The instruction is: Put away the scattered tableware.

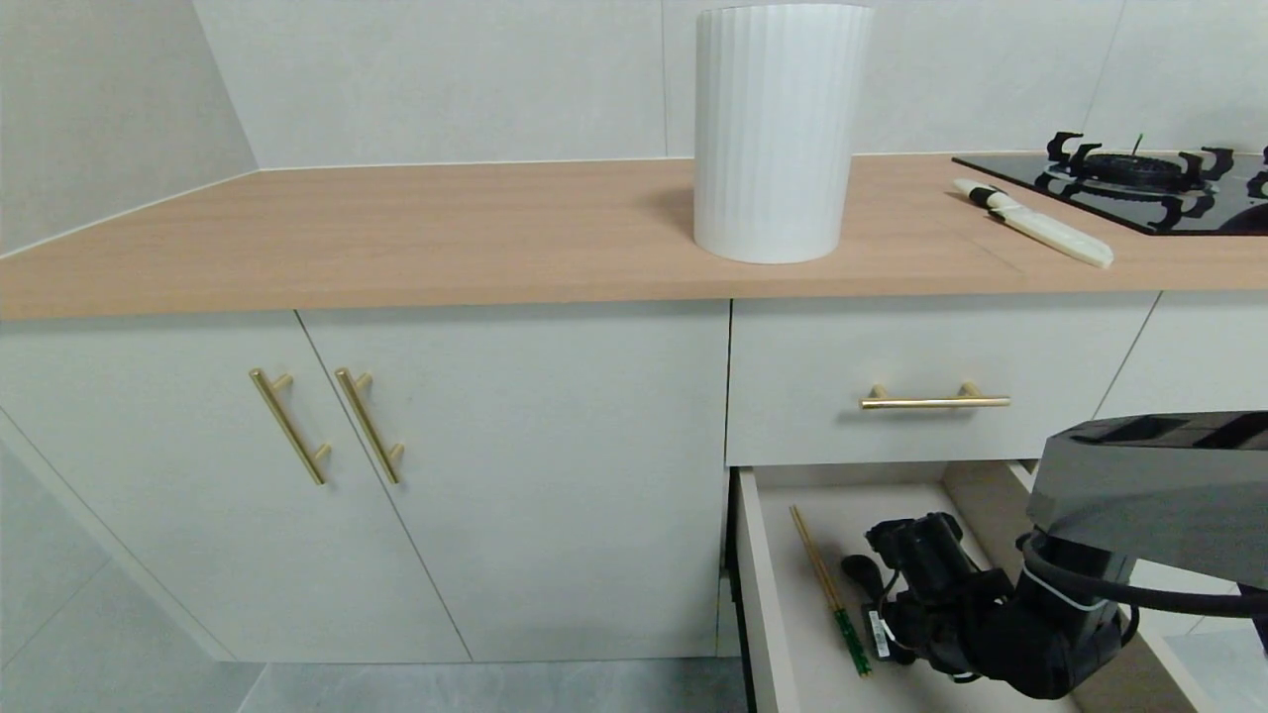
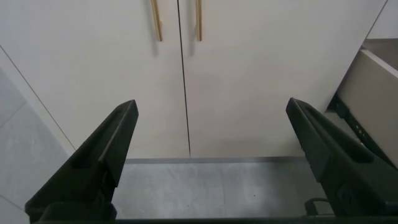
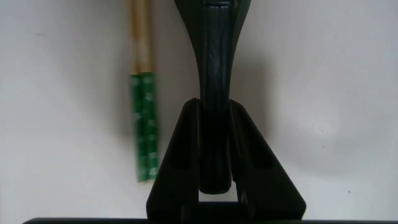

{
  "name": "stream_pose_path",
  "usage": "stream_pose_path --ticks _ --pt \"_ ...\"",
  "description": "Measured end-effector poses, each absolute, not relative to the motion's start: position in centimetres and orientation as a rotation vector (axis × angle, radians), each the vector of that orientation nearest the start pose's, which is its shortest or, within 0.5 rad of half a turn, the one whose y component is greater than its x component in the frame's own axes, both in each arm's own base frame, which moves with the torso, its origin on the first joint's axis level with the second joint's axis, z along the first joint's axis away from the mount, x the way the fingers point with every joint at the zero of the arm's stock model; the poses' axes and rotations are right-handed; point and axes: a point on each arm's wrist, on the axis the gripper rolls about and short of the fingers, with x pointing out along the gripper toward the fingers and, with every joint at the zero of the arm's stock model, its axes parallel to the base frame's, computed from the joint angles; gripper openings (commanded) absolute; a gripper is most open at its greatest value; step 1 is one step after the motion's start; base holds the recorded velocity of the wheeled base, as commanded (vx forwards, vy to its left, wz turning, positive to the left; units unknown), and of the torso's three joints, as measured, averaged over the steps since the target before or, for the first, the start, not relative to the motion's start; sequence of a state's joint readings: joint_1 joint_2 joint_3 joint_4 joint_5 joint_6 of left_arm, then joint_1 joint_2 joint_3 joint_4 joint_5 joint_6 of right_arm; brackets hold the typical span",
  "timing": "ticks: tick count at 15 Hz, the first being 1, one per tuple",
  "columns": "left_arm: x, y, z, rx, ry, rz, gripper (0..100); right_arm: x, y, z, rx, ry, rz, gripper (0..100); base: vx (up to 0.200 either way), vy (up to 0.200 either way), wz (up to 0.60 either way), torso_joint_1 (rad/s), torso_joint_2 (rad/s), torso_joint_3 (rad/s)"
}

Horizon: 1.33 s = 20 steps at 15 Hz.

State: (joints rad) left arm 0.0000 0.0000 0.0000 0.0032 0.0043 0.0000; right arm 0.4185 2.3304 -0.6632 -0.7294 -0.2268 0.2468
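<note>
Black utensil point(image 3: 214, 56), perhaps a spoon, within right gripper point(image 3: 216, 143).

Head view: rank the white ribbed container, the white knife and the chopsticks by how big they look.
1. white ribbed container.
Unranked: white knife and chopsticks, alike in length; chopsticks sit nearer the camera.
</note>
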Motion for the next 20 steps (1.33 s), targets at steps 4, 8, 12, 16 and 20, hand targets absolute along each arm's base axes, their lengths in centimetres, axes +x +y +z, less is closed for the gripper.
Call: stream_pose_path --ticks 4,8,12,16,20 --pt "-2.3 0.0 7.5 0.000 0.003 0.004 100 30.1 12.8 -4.7 -0.062 0.882 0.069 0 0.000 0.000 0.00 0.000 0.00 0.000" --pt "-2.3 0.0 7.5 0.000 0.003 0.004 100 30.1 12.8 -4.7 -0.062 0.881 0.067 0 0.000 0.000 0.00 0.000 0.00 0.000" --pt "-2.3 0.0 7.5 0.000 0.003 0.004 100 30.1 12.8 -4.5 -0.060 0.878 0.067 100 0.000 0.000 0.00 0.000 0.00 0.000" --pt "-2.3 0.0 7.5 0.000 0.003 0.004 100 30.0 12.7 -4.2 -0.058 0.872 0.068 100 0.000 0.000 0.00 0.000 0.00 0.000" --pt "-2.3 0.0 7.5 0.000 0.003 0.004 100 29.8 12.6 -2.8 -0.051 0.845 0.074 100 0.000 0.000 0.00 0.000 0.00 0.000"
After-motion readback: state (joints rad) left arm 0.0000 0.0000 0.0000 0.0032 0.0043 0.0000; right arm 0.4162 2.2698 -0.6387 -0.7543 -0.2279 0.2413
